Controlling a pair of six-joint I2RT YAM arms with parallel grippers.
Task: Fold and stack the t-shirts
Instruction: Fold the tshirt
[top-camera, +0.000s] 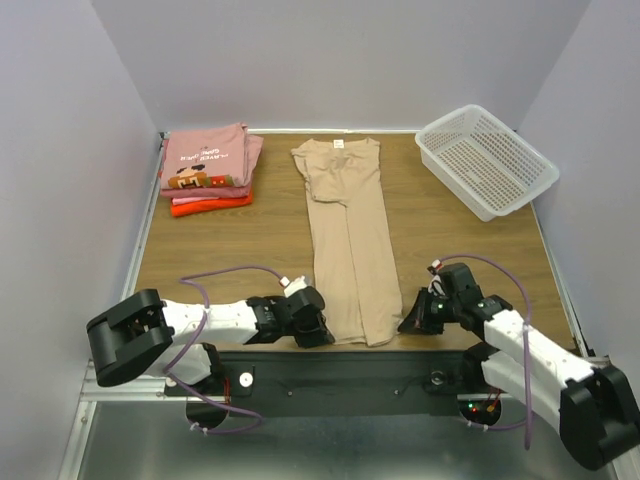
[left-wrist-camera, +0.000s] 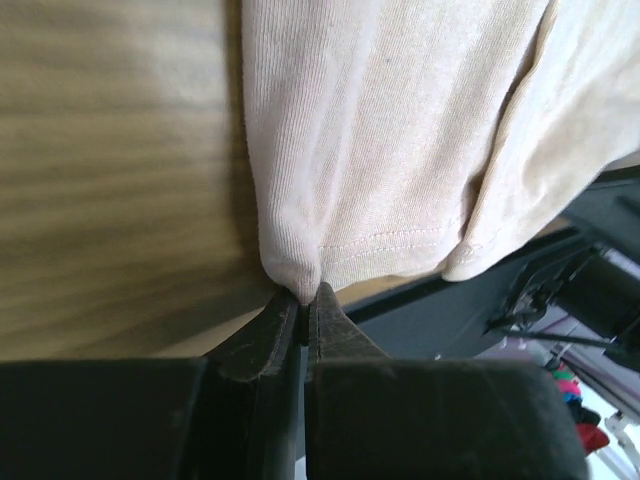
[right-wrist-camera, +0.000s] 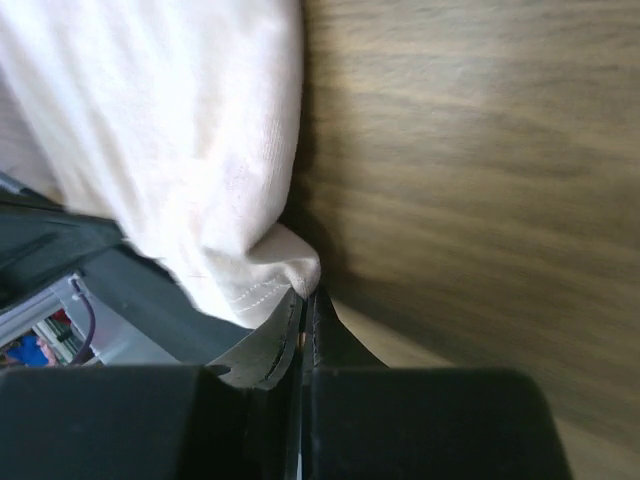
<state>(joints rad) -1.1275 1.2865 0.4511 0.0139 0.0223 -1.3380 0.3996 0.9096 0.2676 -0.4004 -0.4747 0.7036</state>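
Here, crouched low, left pincer (top-camera: 322, 332) and right pincer (top-camera: 406, 324) clamp the tan t-shirt (top-camera: 347, 240).

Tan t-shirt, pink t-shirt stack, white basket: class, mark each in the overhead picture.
tan t-shirt (top-camera: 350, 250): top view, middle of its body.
pink t-shirt stack (top-camera: 207, 152): top view, top shirt.
white basket (top-camera: 524, 198): top view, near rim.

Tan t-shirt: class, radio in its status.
Left gripper shut on tan t-shirt near hem corner; right gripper shut on the other. Shirt lies in a long narrow strip. Folded stack and basket stand apart at far corners.
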